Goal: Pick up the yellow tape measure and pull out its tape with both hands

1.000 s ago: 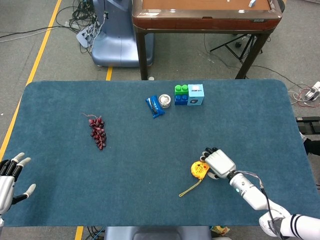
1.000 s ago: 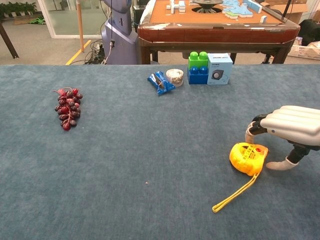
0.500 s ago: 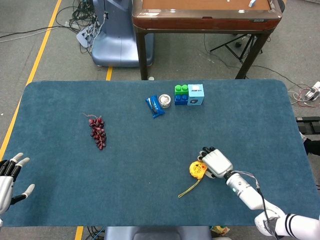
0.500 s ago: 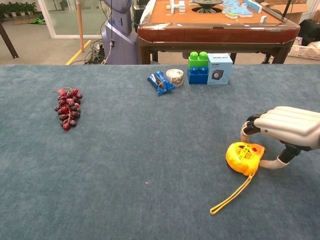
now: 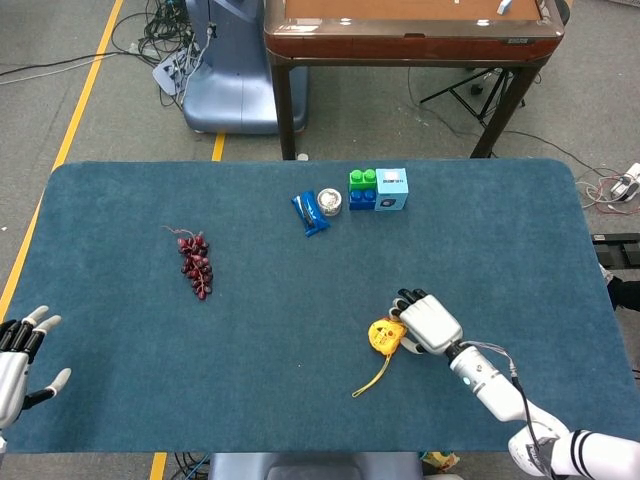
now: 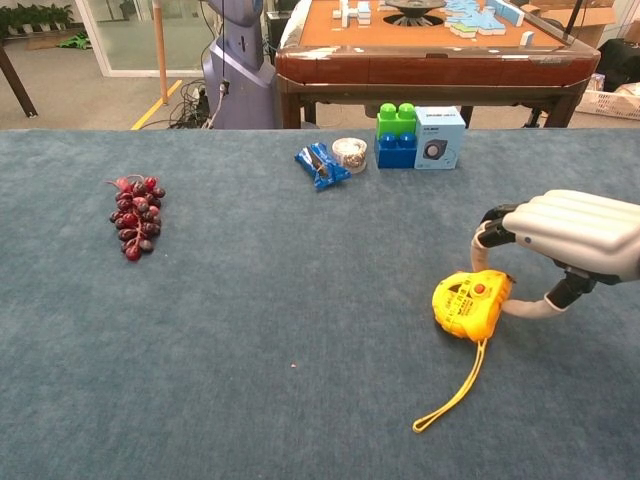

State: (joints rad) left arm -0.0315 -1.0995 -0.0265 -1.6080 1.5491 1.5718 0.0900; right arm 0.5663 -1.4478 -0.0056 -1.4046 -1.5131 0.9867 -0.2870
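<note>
Yellow tape measure (image 6: 469,305) is just above the blue bench (image 6: 250,330), right of centre, nearer the front edge than the back. Its yellow strap (image 6: 451,390) trails off toward the front edge, lying loose on the cloth.

R hand (image 6: 570,235) is arched over the tape's right side: fingers (image 6: 490,228) curl down just behind the case, thumb reaches in at its right front edge. Fingers curled around it, holding it; case is just off the bench. In head view R hand (image 5: 428,322) is just right of the tape (image 5: 384,335).

L hand (image 5: 20,355) is at the bench's far left front corner, well apart from the tape, fingers spread, holding nothing.

Also on bench: grapes (image 6: 135,215) at left; along the back, blue packet (image 6: 322,164), small tin (image 6: 349,153), green-blue blocks (image 6: 396,134), light blue box (image 6: 439,137), all close together.
</note>
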